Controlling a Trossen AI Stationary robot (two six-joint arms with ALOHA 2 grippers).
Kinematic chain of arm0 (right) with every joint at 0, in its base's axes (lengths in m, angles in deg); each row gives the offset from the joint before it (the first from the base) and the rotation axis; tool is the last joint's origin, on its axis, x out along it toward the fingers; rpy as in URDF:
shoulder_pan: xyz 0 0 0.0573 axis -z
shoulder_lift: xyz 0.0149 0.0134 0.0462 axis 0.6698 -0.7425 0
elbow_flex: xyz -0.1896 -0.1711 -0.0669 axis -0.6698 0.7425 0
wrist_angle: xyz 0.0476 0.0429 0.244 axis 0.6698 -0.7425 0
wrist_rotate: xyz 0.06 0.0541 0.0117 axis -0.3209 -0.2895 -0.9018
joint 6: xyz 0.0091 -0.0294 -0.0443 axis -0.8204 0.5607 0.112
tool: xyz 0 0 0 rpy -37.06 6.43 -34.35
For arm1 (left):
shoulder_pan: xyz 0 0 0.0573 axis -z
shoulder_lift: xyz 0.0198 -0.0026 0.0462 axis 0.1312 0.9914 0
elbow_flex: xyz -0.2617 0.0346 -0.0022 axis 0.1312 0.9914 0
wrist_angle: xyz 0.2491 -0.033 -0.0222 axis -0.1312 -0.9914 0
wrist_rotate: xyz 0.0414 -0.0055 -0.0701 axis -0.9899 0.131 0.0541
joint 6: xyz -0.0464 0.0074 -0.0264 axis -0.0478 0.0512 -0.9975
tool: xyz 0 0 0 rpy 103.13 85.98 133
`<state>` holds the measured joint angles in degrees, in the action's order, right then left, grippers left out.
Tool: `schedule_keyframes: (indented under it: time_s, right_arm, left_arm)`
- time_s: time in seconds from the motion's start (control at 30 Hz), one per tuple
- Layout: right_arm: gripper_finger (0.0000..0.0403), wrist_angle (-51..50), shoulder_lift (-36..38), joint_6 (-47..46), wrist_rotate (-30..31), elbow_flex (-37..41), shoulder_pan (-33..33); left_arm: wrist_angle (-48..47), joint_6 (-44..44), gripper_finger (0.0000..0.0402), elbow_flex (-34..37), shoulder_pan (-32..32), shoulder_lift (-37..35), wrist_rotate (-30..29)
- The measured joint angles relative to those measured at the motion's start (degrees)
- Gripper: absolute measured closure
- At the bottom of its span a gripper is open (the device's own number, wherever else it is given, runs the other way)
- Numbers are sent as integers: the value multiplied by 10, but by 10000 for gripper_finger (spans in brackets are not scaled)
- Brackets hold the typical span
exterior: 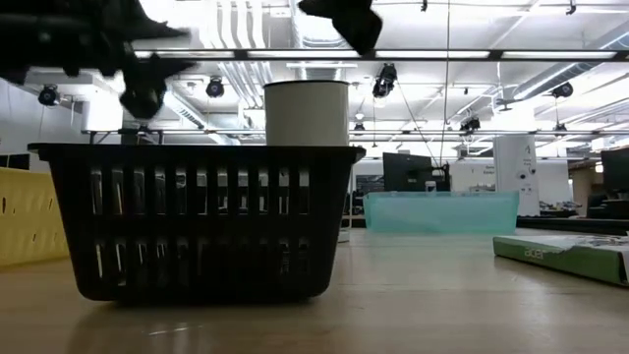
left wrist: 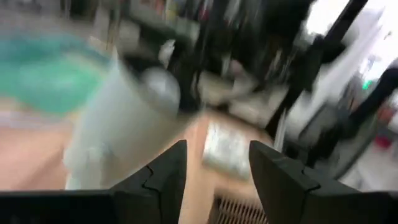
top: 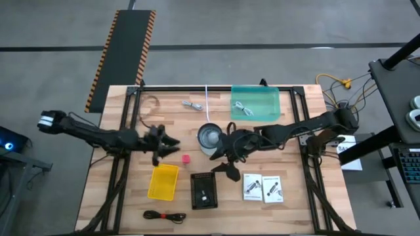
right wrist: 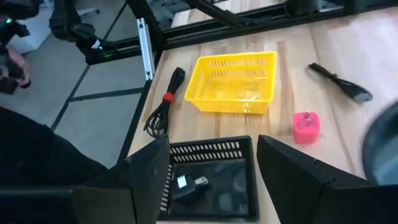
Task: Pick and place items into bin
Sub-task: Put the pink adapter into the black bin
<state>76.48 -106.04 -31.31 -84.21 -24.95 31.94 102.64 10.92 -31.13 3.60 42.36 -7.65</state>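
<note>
the right gripper point(top: 223, 162) hovered with jaws spread and empty above the black basket point(top: 203, 191), which held a small black adapter point(right wrist: 189, 182). the left gripper point(top: 165, 145), jaws also spread and empty, hung near the pink cube point(top: 186, 158), beside the yellow basket point(top: 163, 181) and metal cup point(top: 210, 137).

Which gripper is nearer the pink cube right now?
Left. The left gripper hangs open just beside the pink cube, toward the table's left. The right gripper is open farther off on the cube's other side, above the black basket.
</note>
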Motion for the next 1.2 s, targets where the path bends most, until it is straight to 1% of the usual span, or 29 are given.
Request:
schedule_keyframes:
  time_s: [0.13, 0.2, 0.33, 0.53, 0.67, 0.73, 0.8, 0.9, 1.03, 1.1, 1.2]
  right_arm:
    - [177, -19, 19, -3, 20, 0, 1]
    - [177, -26, 25, -3, 33, 0, 1]
    - [177, -28, 34, -4, 34, 0, 0]
    - [179, -29, 36, -3, 34, 1, 0]
    - [179, -29, 36, -1, 34, 2, 0]
    - [179, -29, 36, 1, 34, 3, 0]
    - [179, -29, 36, 2, 36, 3, 0]
    - [179, -29, 36, 2, 49, 3, 0]
    - [179, -29, 36, 3, 50, 3, 0]
    - [179, -29, 36, 8, 50, 3, 0]
    - [179, -29, 36, 13, 53, 3, 0]
  left_arm:
    - [3, 14, 244, -10, 0, 70, 37]
    - [-1, 16, 244, -11, 0, 96, 37]
    - [-31, 33, 244, -21, 1, 131, 40]
    - [-129, 90, 244, -67, 2, 163, 47]
    - [-230, 121, 239, -106, 2, 188, 48]
    - [-261, 122, 227, -119, 2, 206, 56]
    - [-275, 122, 206, -127, 1, 224, 63]
    - [-273, 124, 166, -137, 1, 248, 63]
    - [-272, 147, 119, -144, 1, 281, 63]
    - [-272, 151, 104, -145, 1, 299, 61]
    - [-270, 150, 94, -145, 1, 323, 43]
